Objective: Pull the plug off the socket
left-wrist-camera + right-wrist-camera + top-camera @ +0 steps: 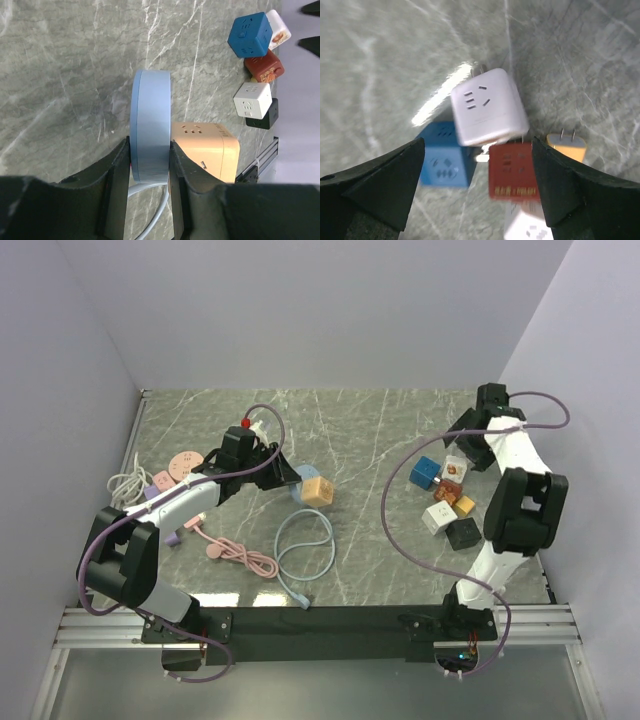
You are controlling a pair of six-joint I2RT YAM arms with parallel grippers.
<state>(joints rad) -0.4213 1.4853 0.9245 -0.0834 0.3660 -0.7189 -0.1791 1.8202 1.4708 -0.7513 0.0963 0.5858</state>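
Left gripper point(150, 146) clamps the blue plug point(150, 115), which sits flush against the peach socket point(205, 147); its wrist view and the top view show this grip. Right gripper point(477, 145) hangs spread wide over a blurred white cube point(487, 107), not touching it.

Pale lavender walls point(300, 310) enclose a grey marble tabletop point(380, 440).

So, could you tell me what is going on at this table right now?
The left gripper is clamped on the light blue round plug. The plug sits against the tan cube socket, so it does not look pulled free yet. On the right side of the table, the right gripper hovers open over a white cube socket among the other cube sockets, and it is holding nothing.
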